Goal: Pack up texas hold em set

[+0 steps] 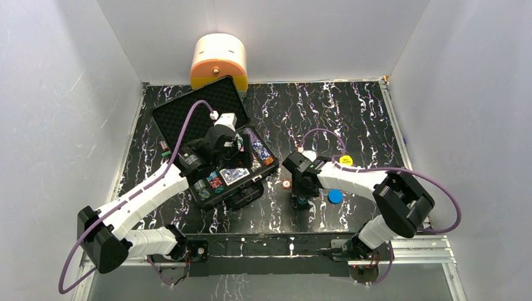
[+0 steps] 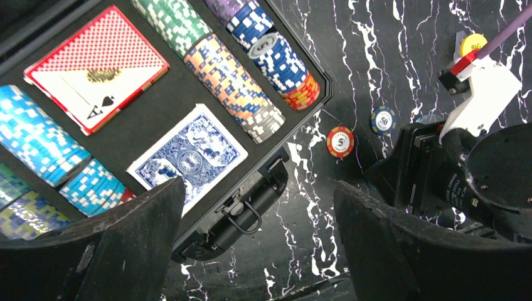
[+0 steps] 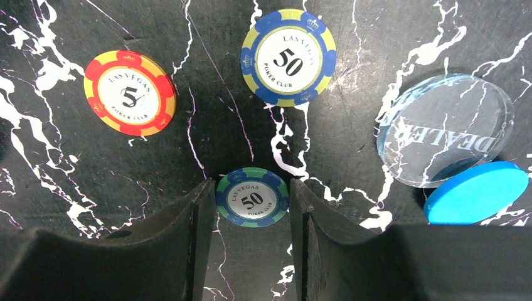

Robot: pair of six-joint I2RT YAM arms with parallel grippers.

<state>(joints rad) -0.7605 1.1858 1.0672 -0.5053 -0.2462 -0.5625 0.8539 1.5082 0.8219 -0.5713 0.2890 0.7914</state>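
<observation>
The black case (image 1: 188, 116) lies open at the left, its foam lid leaning back. The left wrist view shows rows of chips (image 2: 232, 81), a red deck (image 2: 97, 69) and a blue deck (image 2: 188, 157) in it. My left gripper (image 2: 258, 185) hangs open and empty over the case's front edge and handle. On the table to the right of the case, my right gripper (image 3: 252, 184) points down, its jaws against both edges of a green-and-blue 50 chip (image 3: 252, 197). A red 5 chip (image 3: 130, 93) and a blue-and-yellow 50 chip (image 3: 288, 58) lie loose beyond it.
A clear dealer disc (image 3: 445, 125) and a blue disc (image 3: 477, 191) lie beside the right gripper, and a yellow disc (image 1: 345, 160) sits farther back. A cream-and-orange container (image 1: 219, 59) stands against the back wall behind the case. White walls enclose the table.
</observation>
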